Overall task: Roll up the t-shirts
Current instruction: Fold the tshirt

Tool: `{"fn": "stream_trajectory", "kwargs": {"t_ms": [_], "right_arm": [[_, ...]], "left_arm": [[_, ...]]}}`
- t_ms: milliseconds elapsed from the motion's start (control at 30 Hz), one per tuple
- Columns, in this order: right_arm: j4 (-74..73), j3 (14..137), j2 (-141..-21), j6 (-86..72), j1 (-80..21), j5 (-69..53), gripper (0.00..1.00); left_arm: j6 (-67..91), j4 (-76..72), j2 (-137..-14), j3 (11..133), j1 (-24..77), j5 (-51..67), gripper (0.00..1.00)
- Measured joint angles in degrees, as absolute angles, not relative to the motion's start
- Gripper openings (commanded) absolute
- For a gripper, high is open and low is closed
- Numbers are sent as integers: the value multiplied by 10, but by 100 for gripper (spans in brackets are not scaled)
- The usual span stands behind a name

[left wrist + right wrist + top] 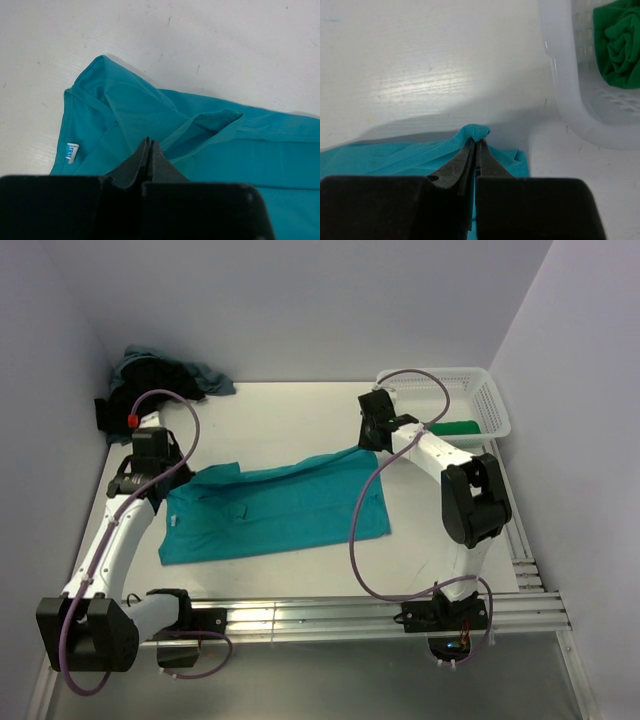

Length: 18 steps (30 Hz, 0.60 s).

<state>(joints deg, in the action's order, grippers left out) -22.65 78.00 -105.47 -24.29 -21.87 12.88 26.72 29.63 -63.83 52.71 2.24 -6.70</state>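
- White desk (300, 420), teal t-shirt (280, 510) spread across it
- left hand (149, 145) clamped shut on its left end
- right hand (476, 144) pinching the opposite edge

basket (497, 400) far right, shirt pile (165, 375) far left

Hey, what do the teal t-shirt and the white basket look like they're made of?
The teal t-shirt: soft matte knit, likely cotton; it creases and drapes, with stitched hems. The basket: glossy white moulded plastic, apparently; lattice walls, smooth shiny rim.
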Motion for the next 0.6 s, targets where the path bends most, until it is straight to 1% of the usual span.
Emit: {"fn": "stream_trajectory", "kwargs": {"t_ms": [600], "right_arm": [[-210,775,-1045,-246,-219,128,0]], "left_arm": [[280,299,-605,518,22,-56,0]]}}
